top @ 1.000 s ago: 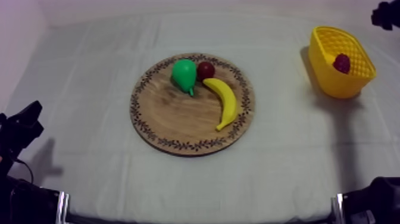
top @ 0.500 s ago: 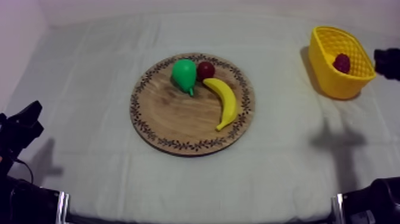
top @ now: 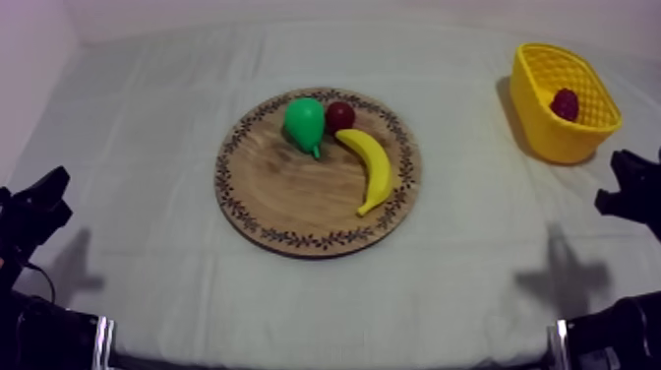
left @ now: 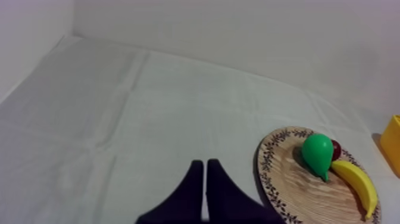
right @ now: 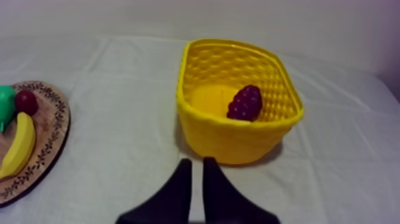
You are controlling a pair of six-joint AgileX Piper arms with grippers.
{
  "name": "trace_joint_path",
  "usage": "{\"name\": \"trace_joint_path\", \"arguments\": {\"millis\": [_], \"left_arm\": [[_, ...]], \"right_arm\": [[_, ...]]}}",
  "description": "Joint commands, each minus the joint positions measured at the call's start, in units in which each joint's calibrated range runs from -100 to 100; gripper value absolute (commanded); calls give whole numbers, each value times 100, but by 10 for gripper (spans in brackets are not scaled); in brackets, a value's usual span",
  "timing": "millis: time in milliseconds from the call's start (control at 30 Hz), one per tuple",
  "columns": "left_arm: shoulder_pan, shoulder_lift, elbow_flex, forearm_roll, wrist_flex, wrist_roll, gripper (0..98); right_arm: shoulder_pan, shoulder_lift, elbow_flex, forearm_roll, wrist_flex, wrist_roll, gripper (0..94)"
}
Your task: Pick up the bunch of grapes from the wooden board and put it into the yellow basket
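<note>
The purple bunch of grapes [top: 565,103] lies inside the yellow basket [top: 551,138] at the table's far right. Seen from the right wrist, the grapes [right: 245,102] rest against the basket's [right: 238,140] right inner wall. My right gripper [top: 615,192] hangs in front of the basket, off the cloth; its fingers [right: 196,167] lie together, shut on nothing. The round wooden board [top: 285,197] sits mid-table with a green pear [top: 305,122], a small red fruit [top: 340,115] and a banana [top: 371,167] on it. My left gripper [top: 49,192] rests low at the left, shut [left: 205,173].
From the left wrist, the board [left: 283,179] with the pear [left: 317,154] and banana [left: 356,184] lies ahead to one side. The cloth between board and basket is bare. The table's back edge meets a pale wall.
My right arm has drawn back from beside the basket toward the table's front right, and its fingers have closed together. The grapes stay in the basket. The left arm has not moved.
</note>
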Motion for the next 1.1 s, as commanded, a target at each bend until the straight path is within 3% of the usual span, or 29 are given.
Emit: {"name": "trace_joint_path", "arguments": {"millis": [0, 467, 867, 1067], "left_arm": [[0, 0, -2, -4, -5, -1, 1], [0, 0, -2, -4, -5, -2, 1], [0, 0, -2, -4, -5, -1, 1], [0, 0, -2, -4, -5, -1, 1]], "right_arm": [[14, -325, 361, -54, -32, 5, 9], [88, -938, 535, -213, 646, -475, 34], [81, -946, 558, -228, 737, 614, 3], [80, -946, 558, -228, 739, 779, 2]]}}
